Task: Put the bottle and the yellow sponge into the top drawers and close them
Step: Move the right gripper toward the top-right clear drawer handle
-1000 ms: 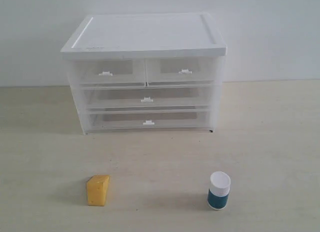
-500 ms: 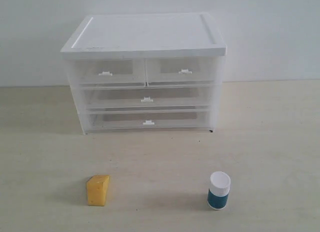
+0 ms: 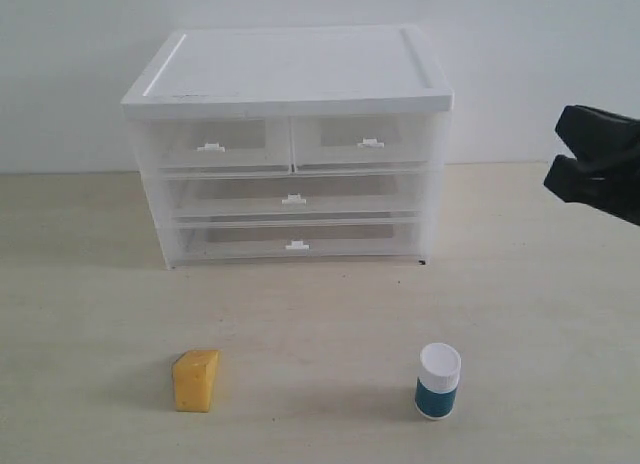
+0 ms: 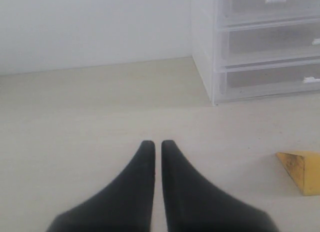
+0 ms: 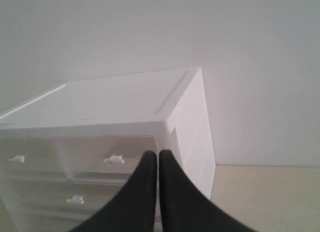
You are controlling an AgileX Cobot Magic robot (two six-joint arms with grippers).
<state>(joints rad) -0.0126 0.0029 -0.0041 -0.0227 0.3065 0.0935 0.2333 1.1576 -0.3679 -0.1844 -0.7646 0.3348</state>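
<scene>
Bottle [image 3: 438, 382] stands upright on the pale surface [image 3: 320, 304] in the exterior view, white cap up, well in front of the cabinet [image 3: 290, 69] and toward its right side; the yellow sponge [image 3: 197, 380] lies on the same surface, level with the bottle but well apart from it, toward the cabinet's left side. Both top drawers, the left top drawer [image 3: 215, 144] and the right top drawer [image 3: 365, 141], sit pushed in under the white top; the two full-width drawers [image 3: 293, 197] beneath them are also shut. The right gripper [image 3: 565, 154] shows as a dark shape at the right edge, raised off the surface and clear of the cabinet; from this angle its jaws are hard to read, perhaps only a notch between them.

The left wrist view shows the left gripper [image 4: 157, 144] with its two black fingers pressed together, only a hairline between them, over bare surface; the yellow sponge shows at the frame's edge, apart from the fingers, and the cabinet's lower corner stands beyond.

The right wrist view shows the right gripper's fingers pressed together with nothing between them, held up near the height of the cabinet's top; a small white handle [image 5: 114, 159] of a top drawer shows just beside the fingertips in the picture.
</scene>
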